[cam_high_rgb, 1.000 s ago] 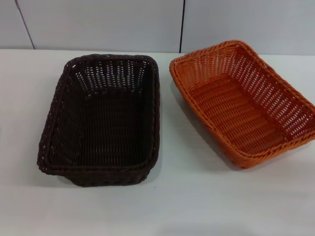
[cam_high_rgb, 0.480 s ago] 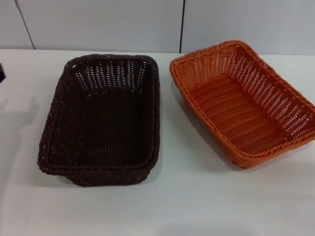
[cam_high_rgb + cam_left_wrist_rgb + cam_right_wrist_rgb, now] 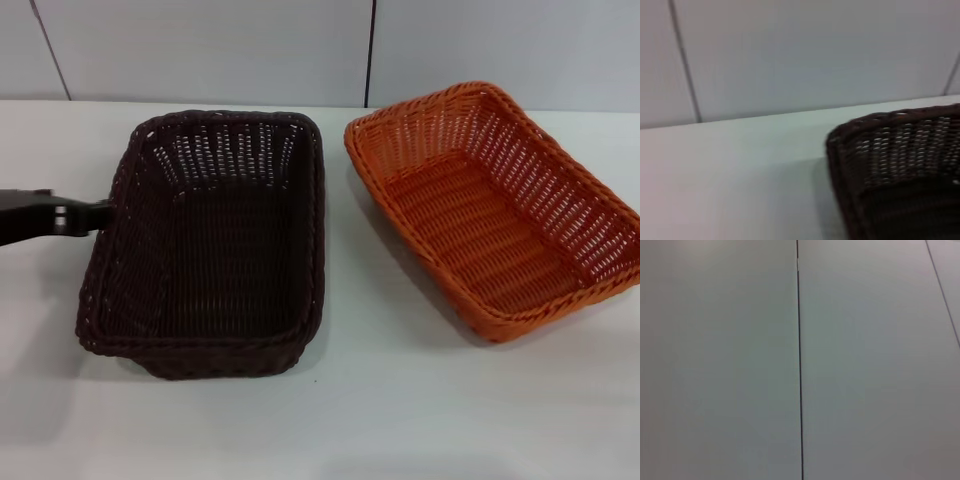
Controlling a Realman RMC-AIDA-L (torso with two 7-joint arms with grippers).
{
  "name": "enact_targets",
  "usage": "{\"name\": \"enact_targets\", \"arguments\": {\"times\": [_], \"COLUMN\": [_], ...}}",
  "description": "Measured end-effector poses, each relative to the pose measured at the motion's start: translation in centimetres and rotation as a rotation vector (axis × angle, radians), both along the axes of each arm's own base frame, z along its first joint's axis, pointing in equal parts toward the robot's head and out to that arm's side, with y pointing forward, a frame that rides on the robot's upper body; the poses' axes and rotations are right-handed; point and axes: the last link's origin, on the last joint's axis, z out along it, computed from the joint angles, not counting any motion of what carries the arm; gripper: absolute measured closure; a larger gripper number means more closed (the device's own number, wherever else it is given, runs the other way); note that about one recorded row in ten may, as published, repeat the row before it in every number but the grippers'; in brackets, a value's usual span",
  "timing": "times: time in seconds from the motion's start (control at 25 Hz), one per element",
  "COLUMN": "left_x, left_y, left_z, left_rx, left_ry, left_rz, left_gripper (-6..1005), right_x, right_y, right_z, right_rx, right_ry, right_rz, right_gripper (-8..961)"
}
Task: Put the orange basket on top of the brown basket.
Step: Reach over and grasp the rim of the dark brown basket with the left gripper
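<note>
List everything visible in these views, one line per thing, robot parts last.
Very dark brown rectangular woven basket: one, dark brown, on the table's left part, empty, upright.
Bright orange rectangular woven basket: one, orange, on the table's right part, empty, apart from the brown basket.
White table: one, white, under both baskets.
Pale panelled wall: one, grey-white with dark seams, behind the table.
Left gripper: one, black, coming in from the left edge, at the brown basket's left rim.
Right gripper: not in view; its wrist camera shows only wall.

The white tabletop (image 3: 400, 400) carries the brown basket (image 3: 210, 245) and, at its 3 o'clock, the orange basket (image 3: 495, 205).
</note>
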Motion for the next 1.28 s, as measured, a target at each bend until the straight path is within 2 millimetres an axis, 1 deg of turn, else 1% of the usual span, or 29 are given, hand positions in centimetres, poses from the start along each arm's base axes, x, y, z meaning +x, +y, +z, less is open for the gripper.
{"name": "enact_targets", "arguments": {"times": [0.04, 0.08, 0.36, 0.4, 0.56, 0.6, 0.68, 0.84, 0.92, 1.08, 1.28], "left_x": [0.0, 1.2, 1.3, 0.9, 0.9, 0.2, 0.1, 0.0, -0.2, -0.5, -0.2], "left_y": [0.0, 0.4, 0.8, 1.3, 1.3, 1.7, 1.9, 2.1, 2.6, 3.0, 3.1], "left_z": [0.0, -1.3, -2.1, -2.7, -2.7, -3.0, -3.1, -3.2, -3.8, -4.4, -4.5], "left_rx": [0.000, -0.041, -0.064, -0.084, -0.084, -0.092, -0.094, -0.095, -0.108, -0.118, -0.120], "left_ry": [0.000, -0.003, -0.002, 0.002, 0.002, 0.004, 0.006, 0.006, 0.005, 0.004, -0.011], "left_rz": [0.000, -0.031, -0.033, -0.023, -0.023, -0.004, -0.001, 0.002, 0.007, 0.017, 0.016], "left_gripper": [259, 259, 259, 259, 260, 260, 266, 277, 282, 294, 308], "right_x": [0.0, 0.1, 0.3, 0.3, 0.4, 0.4, 0.4, 0.4, 0.4, 0.5, 0.5], "right_y": [0.1, 0.2, 0.3, 0.3, 0.4, 0.4, 0.5, 0.8, 1.0, 1.2, 1.3], "right_z": [0.0, -0.1, 0.0, 0.0, 0.0, 0.0, 0.0, 0.0, -0.1, -0.1, -0.1], "right_rx": [-0.003, -0.009, -0.014, -0.015, -0.019, -0.020, -0.024, -0.030, -0.036, -0.040, -0.047], "right_ry": [0.000, 0.000, -0.002, -0.002, -0.003, -0.003, -0.003, -0.008, -0.009, -0.013, -0.013], "right_rz": [-0.001, -0.004, -0.017, -0.019, -0.021, -0.022, -0.023, -0.024, -0.027, -0.029, -0.035], "right_gripper": [127, 127, 128, 128, 128, 128, 127, 127, 127, 127, 128]}}
